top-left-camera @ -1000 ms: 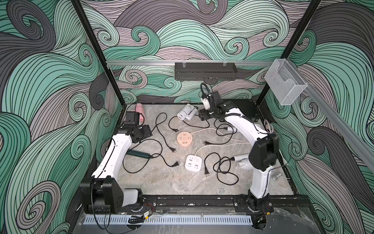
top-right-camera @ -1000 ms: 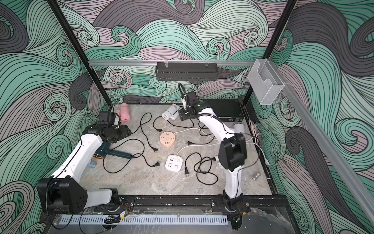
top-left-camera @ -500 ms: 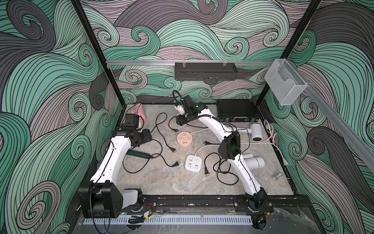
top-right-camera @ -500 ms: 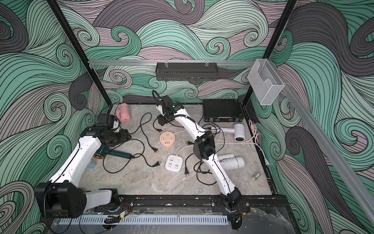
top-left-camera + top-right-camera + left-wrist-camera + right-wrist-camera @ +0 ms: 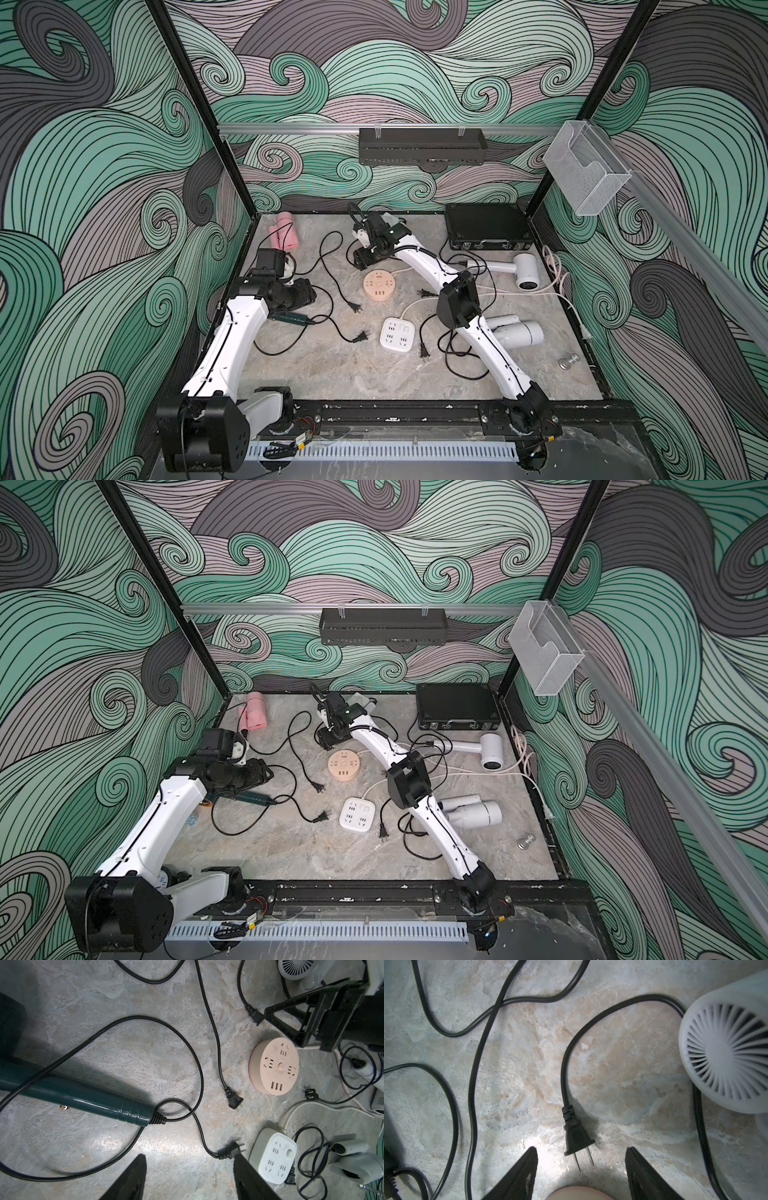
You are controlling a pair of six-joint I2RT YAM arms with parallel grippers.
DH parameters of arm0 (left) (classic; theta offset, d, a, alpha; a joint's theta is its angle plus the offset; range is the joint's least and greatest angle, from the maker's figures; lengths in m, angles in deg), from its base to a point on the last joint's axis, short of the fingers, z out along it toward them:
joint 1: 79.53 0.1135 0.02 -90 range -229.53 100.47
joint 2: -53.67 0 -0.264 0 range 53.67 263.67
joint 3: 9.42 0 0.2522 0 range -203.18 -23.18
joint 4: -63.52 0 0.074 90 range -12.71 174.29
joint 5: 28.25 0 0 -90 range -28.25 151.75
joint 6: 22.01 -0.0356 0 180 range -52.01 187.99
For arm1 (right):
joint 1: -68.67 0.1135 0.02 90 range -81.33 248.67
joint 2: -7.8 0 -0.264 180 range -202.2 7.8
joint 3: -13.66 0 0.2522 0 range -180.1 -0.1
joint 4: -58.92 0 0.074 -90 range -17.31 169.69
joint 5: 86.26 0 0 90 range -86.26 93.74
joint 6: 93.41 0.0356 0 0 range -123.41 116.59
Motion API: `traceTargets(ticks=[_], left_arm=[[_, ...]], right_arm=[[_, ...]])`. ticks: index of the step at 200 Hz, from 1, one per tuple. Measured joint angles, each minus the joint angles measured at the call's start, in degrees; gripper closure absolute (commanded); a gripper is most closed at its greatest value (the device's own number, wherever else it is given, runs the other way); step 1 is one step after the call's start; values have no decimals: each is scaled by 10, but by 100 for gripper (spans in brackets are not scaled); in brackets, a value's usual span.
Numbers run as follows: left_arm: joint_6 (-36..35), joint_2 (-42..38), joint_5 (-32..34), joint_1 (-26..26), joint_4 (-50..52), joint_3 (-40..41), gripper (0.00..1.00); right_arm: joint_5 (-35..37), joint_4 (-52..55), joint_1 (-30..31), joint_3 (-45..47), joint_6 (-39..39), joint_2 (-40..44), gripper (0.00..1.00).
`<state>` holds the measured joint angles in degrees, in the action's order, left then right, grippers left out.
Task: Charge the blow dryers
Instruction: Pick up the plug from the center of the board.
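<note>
On the grey marbled table (image 5: pixel 332 374) we take the round peach plastic socket hub (image 5: pixel 379 285) as our marker. The white left arm (image 5: pixel 232 332) reaches in left of the hub, the left jaws spread and empty. The white right arm (image 5: pixel 490 353) stretches past the hub, the right jaws spread too, pinching nothing. A black hard case (image 5: pixel 486 226) sits back and right of the hub. The blow dryers lie on the table: the light grey dryer (image 5: pixel 515 332) right of the hub toward the arm bases, the white dryer (image 5: pixel 525 270) right of it, the second white dryer (image 5: pixel 724 1053) just beyond the hub, the pink dryer (image 5: pixel 284 237) back and left, the dark green dryer (image 5: pixel 72 1093) left, under the left arm. A square white socket hub (image 5: pixel 397 332) lies just on the peach hub's arm-base side. One black two-prong plug (image 5: pixel 576 1136) lies between the right jaws, another black plug (image 5: pixel 230 1152) just beside a left jaw.
</note>
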<state>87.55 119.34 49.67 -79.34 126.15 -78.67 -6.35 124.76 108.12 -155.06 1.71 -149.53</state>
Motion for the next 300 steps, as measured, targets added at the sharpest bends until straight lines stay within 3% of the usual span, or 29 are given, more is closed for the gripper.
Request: traceTargets(ticks=[96,142,226,300], left_arm=[[-1,-13,-10,0,0,13,34],[-1,-14,-10,0,2,17,34],[-1,-14,-10,0,5,18,34],[14,-12,-30,0,8,16,52]], right_arm=[[39,-7,15,0,35,-17,42],[62,-12,19,-3,42,-32,43],[77,-18,22,-7,42,-37,61],[98,-20,30,-1,24,-33,70]])
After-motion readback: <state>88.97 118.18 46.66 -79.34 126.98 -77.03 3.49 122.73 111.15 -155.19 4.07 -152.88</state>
